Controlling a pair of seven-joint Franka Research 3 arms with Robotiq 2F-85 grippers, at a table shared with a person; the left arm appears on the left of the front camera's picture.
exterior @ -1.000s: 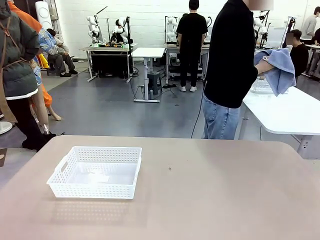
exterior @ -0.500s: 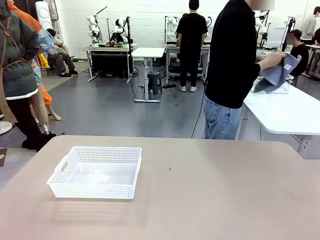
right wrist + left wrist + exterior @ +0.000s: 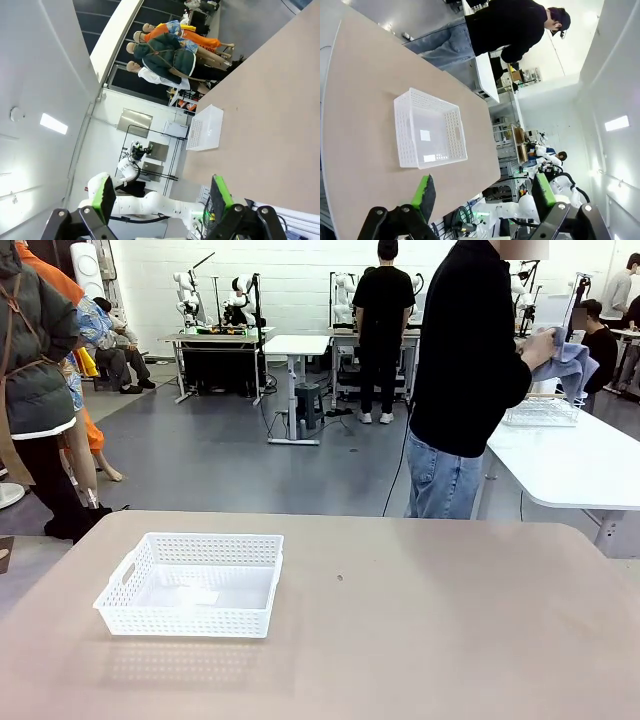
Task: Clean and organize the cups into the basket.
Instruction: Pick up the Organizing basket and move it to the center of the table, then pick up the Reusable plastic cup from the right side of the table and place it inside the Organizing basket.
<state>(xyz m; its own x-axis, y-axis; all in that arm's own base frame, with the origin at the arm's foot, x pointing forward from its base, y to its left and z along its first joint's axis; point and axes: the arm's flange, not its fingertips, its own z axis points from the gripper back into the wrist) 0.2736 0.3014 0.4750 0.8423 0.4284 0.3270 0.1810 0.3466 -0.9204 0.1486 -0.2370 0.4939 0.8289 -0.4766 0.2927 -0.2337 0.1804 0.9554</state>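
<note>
Tan table (image 3: 430, 630), front view: white basket (image 3: 185, 621) on my left side, nothing in it; person (image 3: 465, 380) at far edge turned aside, holding blue cloth (image 3: 570, 358).
Left wrist view: my left gripper (image 3: 482, 185) wide, empty; basket (image 3: 455, 132) ahead.
Right wrist view: my right gripper (image 3: 161, 186) wide, empty; basket (image 3: 197, 132) well apart.
Judgement: task barely begun, both cups left to go in.

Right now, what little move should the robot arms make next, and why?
Probably just wait, with the left gripper and right gripper open: the white basket is empty, and the person faces the side table, holding a blue cloth.
</note>
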